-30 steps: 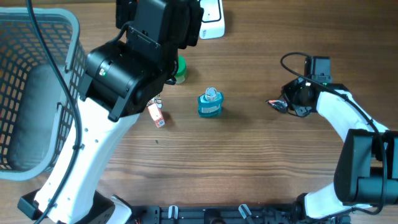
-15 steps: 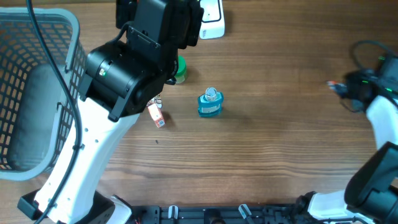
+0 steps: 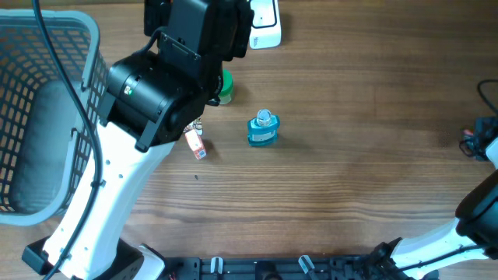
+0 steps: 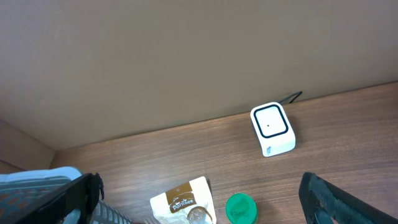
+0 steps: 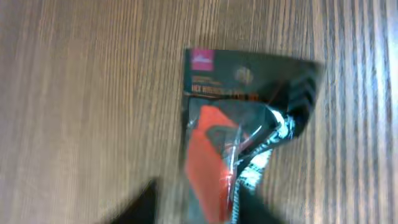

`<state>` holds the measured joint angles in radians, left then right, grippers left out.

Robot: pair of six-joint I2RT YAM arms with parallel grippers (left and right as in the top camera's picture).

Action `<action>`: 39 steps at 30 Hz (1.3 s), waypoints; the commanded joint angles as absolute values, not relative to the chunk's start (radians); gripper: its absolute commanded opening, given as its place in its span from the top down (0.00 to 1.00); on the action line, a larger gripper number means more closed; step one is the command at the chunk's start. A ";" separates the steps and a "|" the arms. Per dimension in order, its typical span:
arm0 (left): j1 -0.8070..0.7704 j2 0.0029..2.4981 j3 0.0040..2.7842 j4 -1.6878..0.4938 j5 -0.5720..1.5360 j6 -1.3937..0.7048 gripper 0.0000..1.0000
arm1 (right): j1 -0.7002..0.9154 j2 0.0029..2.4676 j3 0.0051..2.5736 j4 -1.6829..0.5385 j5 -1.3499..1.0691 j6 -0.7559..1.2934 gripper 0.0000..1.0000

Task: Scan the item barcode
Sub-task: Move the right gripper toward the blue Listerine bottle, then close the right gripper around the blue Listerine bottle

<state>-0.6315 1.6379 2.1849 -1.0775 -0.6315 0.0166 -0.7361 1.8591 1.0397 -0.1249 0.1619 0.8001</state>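
1. Right under the right wrist camera, the blister packet (image 5: 242, 124) lies flat on the wooden table (image 3: 350, 194). It is a dark printed card with a red tool under crumpled clear film.
2. It looks light and thin. The card will likely bend, and the glossy film may slip or crackle under a hard squeeze.
3. No barcode shows on the upturned face, so it is probably on the back, and the packet would need turning over.
4. The best hold seems to be across the raised film bulge, or on a card edge tipped off the wood, because a flat card gives the fingers little to get under. The grip should stay clear of the printed header.
5. The right gripper (image 3: 476, 138) sits at the table's far right edge, above the packet. Its jaws are apart, though the view is blurred.
6. Towards mid-table stands a blue bottle (image 3: 263, 130), well apart from the packet.
7. The left gripper (image 4: 200, 186) hangs with its jaws spread wide and nothing between them.
8. Farthest off, the white scanner (image 4: 272, 129) rests at the back edge, a long carry from the packet.
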 commanded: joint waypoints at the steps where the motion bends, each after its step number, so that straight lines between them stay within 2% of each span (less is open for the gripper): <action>1: -0.624 1.617 2.186 -1.056 -0.648 0.009 0.00 | -0.733 1.836 1.055 -0.124 0.111 0.704 0.00; 4: -0.624 1.563 2.186 -0.997 -0.653 0.009 0.00 | -0.716 1.711 1.055 -0.137 0.039 0.682 0.00; 8: -0.624 1.429 2.186 -0.984 -0.787 -0.120 0.00 | -0.576 1.502 1.055 -0.216 -0.022 0.642 0.00; 11: -0.624 1.316 2.186 -1.053 -0.857 -0.147 0.00 | -0.329 1.397 1.055 -0.304 -0.028 0.489 0.00; 16: -0.624 1.214 2.186 -1.278 -0.862 -0.290 0.00 | 0.083 1.380 1.063 -0.545 -0.026 0.417 0.00; 19: -0.624 1.196 2.186 -1.365 -0.862 -0.300 0.00 | 0.236 1.382 1.164 -0.744 -0.025 0.396 0.00; 22: -0.624 1.198 2.186 -1.433 -0.862 -0.344 0.00 | 0.320 1.399 1.395 -1.027 -0.038 0.369 0.00; 25: -0.624 1.198 2.178 -1.461 -0.862 -0.402 0.00 | 0.355 1.472 1.576 -1.186 -0.047 0.335 0.00; 27: -0.624 1.203 2.173 -1.467 -0.862 -0.405 0.00 | 0.377 1.541 1.604 -1.230 -0.047 0.305 0.00; 32: -0.624 1.216 2.173 -1.532 -0.866 -0.405 0.00 | 0.555 1.754 1.679 -1.227 -0.029 0.317 0.00; 35: -0.624 1.217 2.173 -1.542 -0.866 -0.405 0.00 | 0.632 1.795 1.731 -1.224 -0.009 0.370 0.00; 39: -0.624 1.217 2.173 -1.542 -0.865 -0.405 0.00 | 0.645 1.795 1.734 -1.222 0.002 0.401 0.00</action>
